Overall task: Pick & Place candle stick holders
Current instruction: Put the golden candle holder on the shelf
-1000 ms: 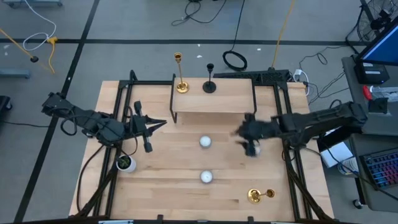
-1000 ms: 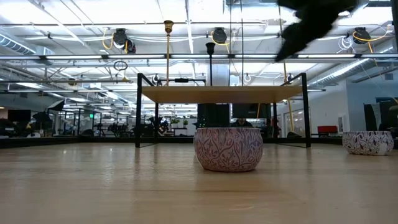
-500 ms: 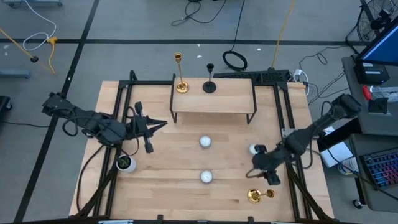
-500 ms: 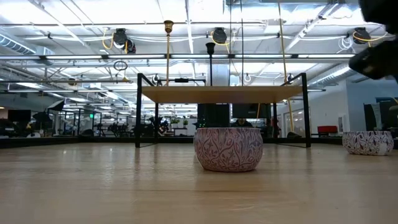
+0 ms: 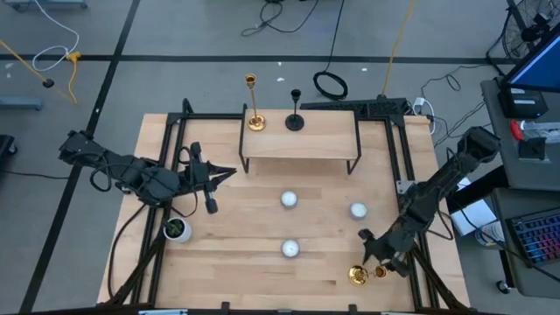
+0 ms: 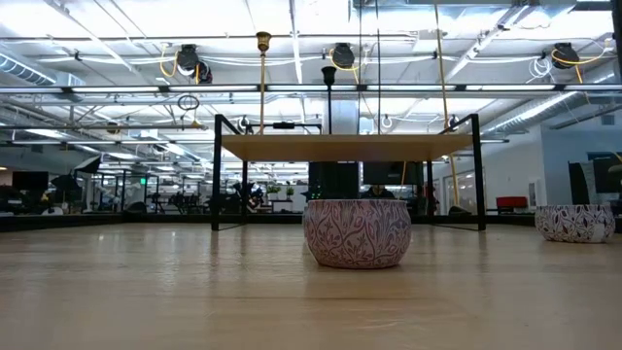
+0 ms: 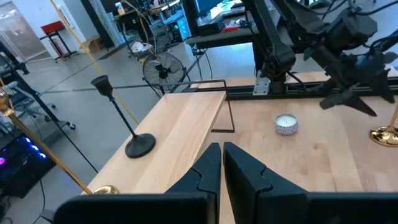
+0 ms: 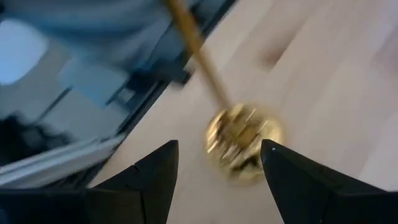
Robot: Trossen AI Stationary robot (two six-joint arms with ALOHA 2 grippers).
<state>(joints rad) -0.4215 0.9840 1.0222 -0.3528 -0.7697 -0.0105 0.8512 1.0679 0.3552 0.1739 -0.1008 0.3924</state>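
Gold candlestick stood on the desk under the right hand, whose fingers were spread apart; closing off-centre could tip it over.

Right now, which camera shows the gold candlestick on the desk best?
The right wrist view: the gold candlestick stands between the open right end effector fingers. The high view shows it small, partly under the arm. The left wrist view catches only its base at the edge; the low view misses it.
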